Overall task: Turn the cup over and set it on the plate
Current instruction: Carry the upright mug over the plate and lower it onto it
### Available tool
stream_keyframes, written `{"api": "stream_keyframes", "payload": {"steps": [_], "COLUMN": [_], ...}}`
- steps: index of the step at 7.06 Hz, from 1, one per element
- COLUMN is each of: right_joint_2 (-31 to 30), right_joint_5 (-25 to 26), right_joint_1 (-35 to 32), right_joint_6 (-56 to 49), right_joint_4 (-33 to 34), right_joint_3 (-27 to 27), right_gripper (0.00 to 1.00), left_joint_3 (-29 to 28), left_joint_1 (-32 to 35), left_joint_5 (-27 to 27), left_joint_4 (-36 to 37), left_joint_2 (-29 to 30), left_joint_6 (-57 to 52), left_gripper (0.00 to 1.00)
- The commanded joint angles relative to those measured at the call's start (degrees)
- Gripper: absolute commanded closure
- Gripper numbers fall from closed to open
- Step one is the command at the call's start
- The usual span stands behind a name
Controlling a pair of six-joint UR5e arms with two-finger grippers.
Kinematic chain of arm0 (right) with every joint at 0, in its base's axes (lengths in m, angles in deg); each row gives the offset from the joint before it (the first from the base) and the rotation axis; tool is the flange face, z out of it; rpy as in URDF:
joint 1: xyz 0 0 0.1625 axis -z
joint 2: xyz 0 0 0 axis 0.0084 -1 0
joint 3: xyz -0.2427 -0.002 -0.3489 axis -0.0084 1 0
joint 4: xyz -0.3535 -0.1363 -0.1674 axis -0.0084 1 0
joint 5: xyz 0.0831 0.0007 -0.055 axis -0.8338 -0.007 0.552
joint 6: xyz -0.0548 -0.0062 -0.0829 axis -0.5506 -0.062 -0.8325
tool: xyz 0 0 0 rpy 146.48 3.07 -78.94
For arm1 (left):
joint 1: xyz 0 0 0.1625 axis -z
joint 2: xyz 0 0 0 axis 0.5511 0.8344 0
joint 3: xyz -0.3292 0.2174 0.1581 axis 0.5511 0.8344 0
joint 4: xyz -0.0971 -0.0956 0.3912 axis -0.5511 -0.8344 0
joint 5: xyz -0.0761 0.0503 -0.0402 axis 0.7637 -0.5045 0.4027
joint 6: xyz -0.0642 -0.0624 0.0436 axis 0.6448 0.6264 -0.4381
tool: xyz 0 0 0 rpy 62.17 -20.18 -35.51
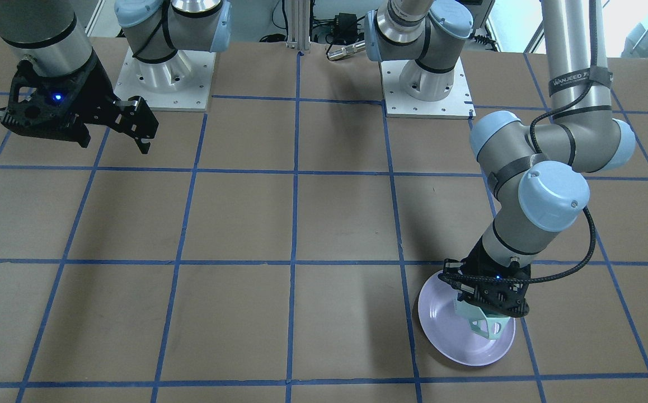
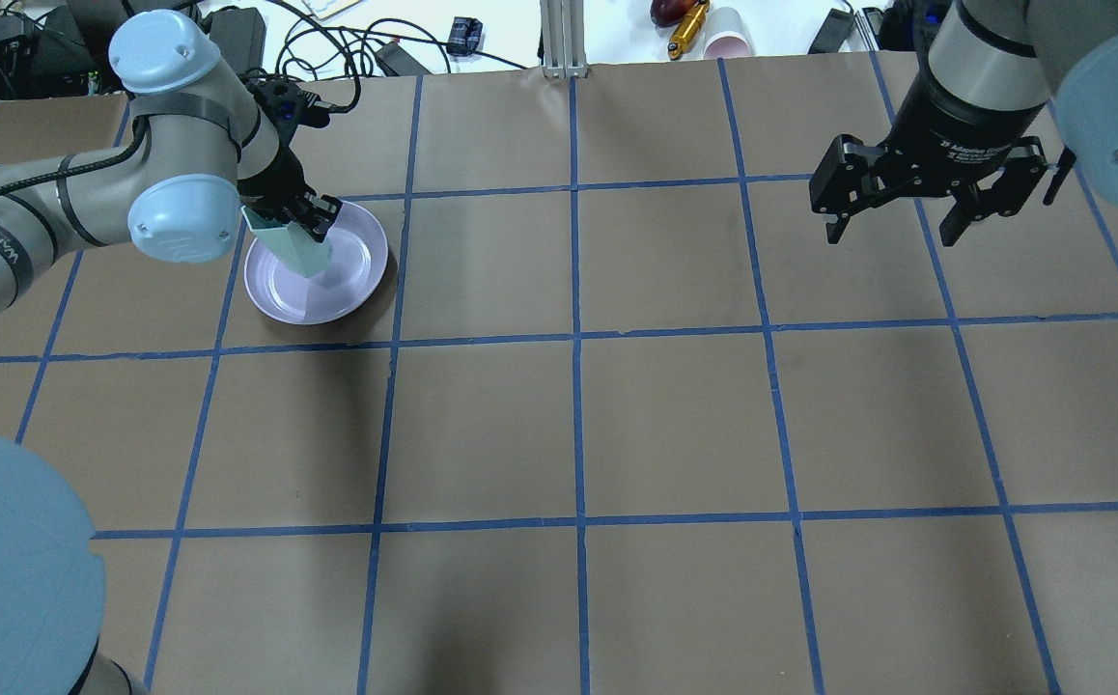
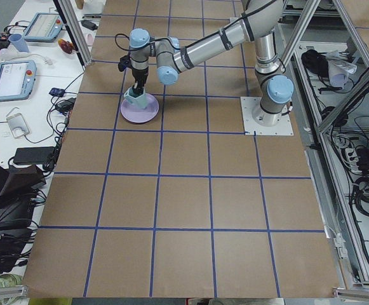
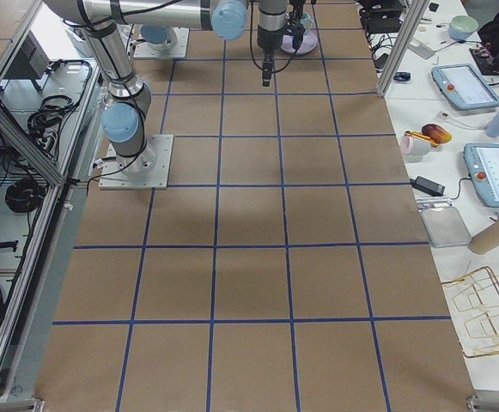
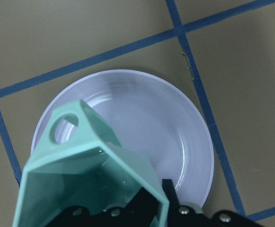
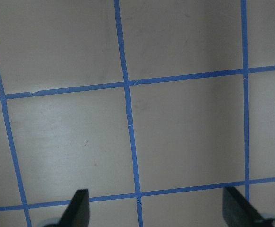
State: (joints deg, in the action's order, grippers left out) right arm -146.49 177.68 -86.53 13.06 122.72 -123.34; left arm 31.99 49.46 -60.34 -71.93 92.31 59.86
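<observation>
The pale mint-green faceted cup [image 2: 293, 249] is held in my left gripper [image 2: 306, 220], which is shut on its rim wall. The cup is mouth up and tilted over the lavender plate [image 2: 351, 268]. In the left wrist view the cup [image 5: 87, 175] shows its teal inside and angular handle, with the plate [image 5: 165, 123] just below; I cannot tell if it touches the plate. In the front view the cup [image 1: 483, 323] hangs under the gripper [image 1: 489, 302] over the plate [image 1: 447, 324]. My right gripper [image 2: 902, 217] is open and empty, high over the table's far right.
The brown table has a grid of blue tape lines [image 2: 573, 338]. Cables, a pink cup [image 2: 725, 43] and small items lie beyond the far edge. Both arm bases [image 1: 425, 84] stand at the robot side. Tablets lie on side benches [image 4: 464, 81].
</observation>
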Motion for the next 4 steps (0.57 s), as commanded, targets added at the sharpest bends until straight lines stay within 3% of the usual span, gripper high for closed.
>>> {"api": "stream_keyframes", "payload": {"steps": [1, 3, 4], "right_joint_2": [0.0, 0.0, 0.0], "right_joint_5": [0.0, 0.0, 0.0], "right_joint_1": [0.0, 0.0, 0.0], "right_joint_6": [0.0, 0.0, 0.0], "right_joint_4": [0.0, 0.0, 0.0], "right_joint_3": [0.0, 0.0, 0.0], "right_gripper": [0.0, 0.0, 0.0], "left_joint_3": [0.8, 0.8, 0.9], "left_joint_1": [0.0, 0.0, 0.0], "left_joint_5": [0.0, -0.4, -0.3], "left_joint_4": [1.0, 1.0, 0.9], "left_joint_2": [0.7, 1.6, 1.6], "left_joint_6": [-0.2, -0.4, -0.1], "left_gripper": [1.0, 1.0, 0.86]}}
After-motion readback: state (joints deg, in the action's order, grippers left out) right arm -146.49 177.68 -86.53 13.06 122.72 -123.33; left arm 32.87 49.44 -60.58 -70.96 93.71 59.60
